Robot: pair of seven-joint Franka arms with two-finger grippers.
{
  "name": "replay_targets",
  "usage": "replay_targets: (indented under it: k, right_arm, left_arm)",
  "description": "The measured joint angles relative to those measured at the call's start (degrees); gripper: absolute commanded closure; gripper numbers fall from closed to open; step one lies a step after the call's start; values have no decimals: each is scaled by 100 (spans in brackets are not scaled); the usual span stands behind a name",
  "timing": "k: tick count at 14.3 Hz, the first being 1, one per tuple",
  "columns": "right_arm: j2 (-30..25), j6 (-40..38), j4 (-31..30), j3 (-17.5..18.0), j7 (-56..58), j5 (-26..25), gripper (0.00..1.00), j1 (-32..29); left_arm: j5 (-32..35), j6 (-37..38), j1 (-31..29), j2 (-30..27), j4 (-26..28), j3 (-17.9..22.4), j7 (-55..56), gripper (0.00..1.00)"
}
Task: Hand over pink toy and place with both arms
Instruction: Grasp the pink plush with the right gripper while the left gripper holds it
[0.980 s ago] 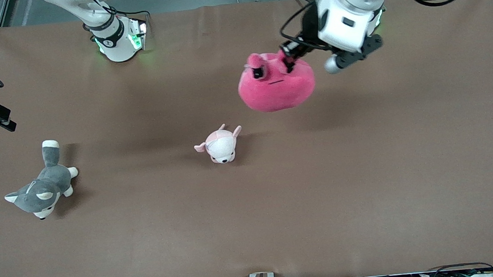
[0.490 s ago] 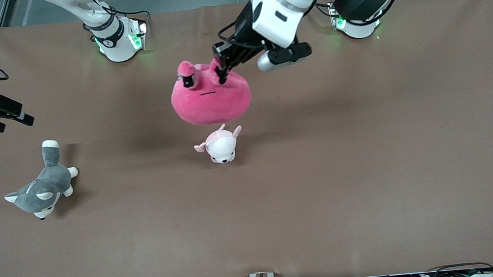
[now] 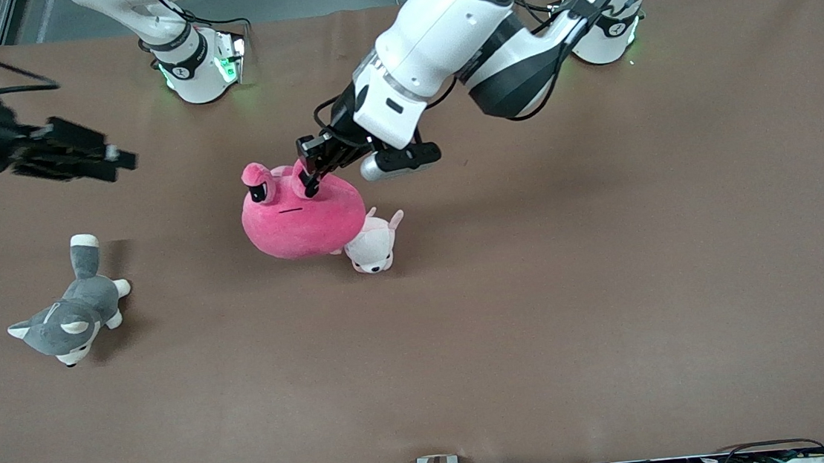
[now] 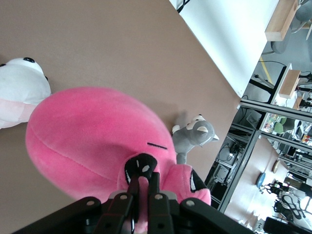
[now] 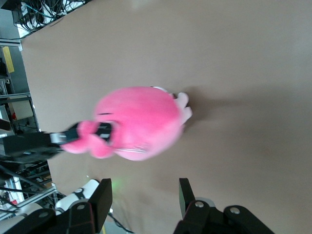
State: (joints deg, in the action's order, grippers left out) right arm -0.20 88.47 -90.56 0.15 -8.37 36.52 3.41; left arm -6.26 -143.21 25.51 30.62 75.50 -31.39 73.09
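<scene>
1. We hold the pink toy by one ear in the left gripper, fingers pinched tight — so its body hangs free for a second grasp.
2. It hangs over the pale plush, partly covering it.
3. Our right gripper hovers part open, farther toward the right arm's end of the table than that plush — ready to receive.

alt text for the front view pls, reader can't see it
The left gripper, shut on one ear of the pink toy, holds it over the middle of the brown table, overlapping a small pale pink plush. The right gripper hangs open near a grey-and-white plush dog at the right arm's end.
</scene>
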Motion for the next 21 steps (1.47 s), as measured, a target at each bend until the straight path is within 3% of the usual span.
replay_targets:
  k: [3, 10, 15, 19, 20, 21]
  right_arm:
    - [99, 534, -10, 32, -337, 0, 36, 501]
    - [565, 837, -20, 24, -334, -49, 34, 945]
    - [627, 840, -22, 24, -334, -738, 34, 1229]
    - [649, 856, -42, 23, -334, -842, 34, 1323]
    - [660, 856, -51, 23, -334, -843, 35, 1331]
    - [677, 856, -60, 23, -334, -844, 42, 1346]
  left_arm:
    - [8, -15, 146, 15, -15, 108, 3, 100]
    - [9, -15, 143, 15, -35, 128, 3, 100]
    - [10, -15, 143, 15, -37, 129, 3, 100]
    - [10, -15, 143, 15, -43, 129, 9, 100]
    - [10, -15, 143, 15, -44, 129, 10, 100]
    - [10, -15, 143, 15, -44, 129, 11, 100]
